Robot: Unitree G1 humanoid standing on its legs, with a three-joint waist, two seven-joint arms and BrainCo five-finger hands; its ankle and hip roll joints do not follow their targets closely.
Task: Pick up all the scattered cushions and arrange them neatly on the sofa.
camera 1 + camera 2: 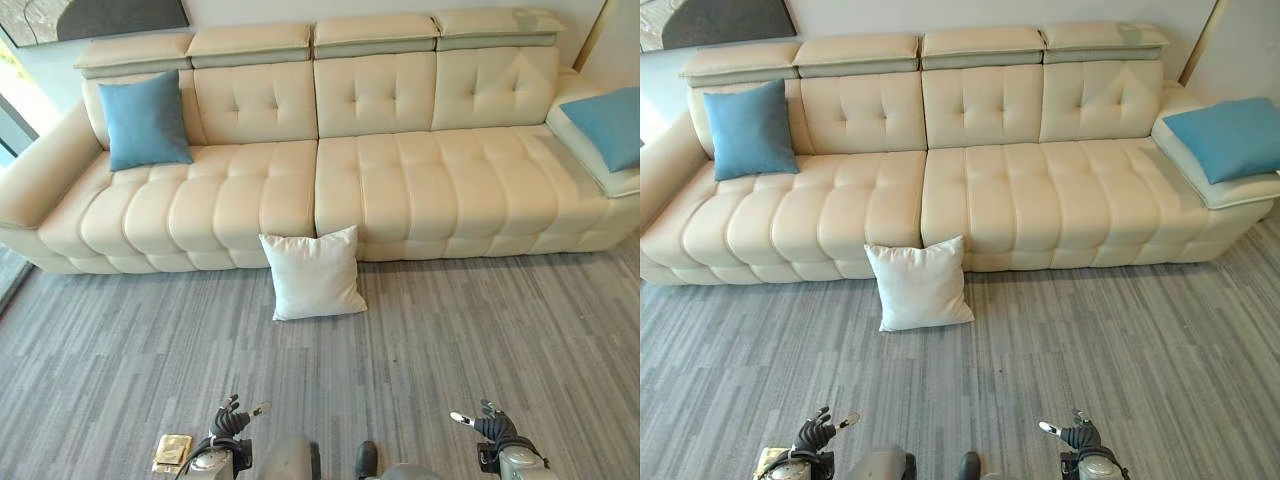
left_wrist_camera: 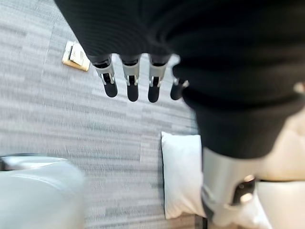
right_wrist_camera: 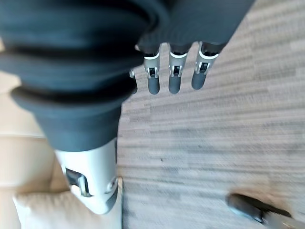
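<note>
The white cushion [image 1: 312, 273] is seen standing on the grey floor [image 1: 480, 330], propped against the sofa's [image 1: 400, 190] front edge near its middle, and it is judged to be the one cushion left to lift. Nearest, the left hand [image 1: 229, 419] and the right hand [image 1: 490, 423] are held low with fingers straight and relaxed, nothing being carried by either. A small tan plate [image 1: 172, 452] is set in the floor at the near left. Farther off, a blue cushion [image 1: 145, 120] is leaned against the left backrest, and another blue cushion [image 1: 610, 125] is laid flat at the far right end. A one-handed pinch could let the soft cushion sag and slip.
</note>
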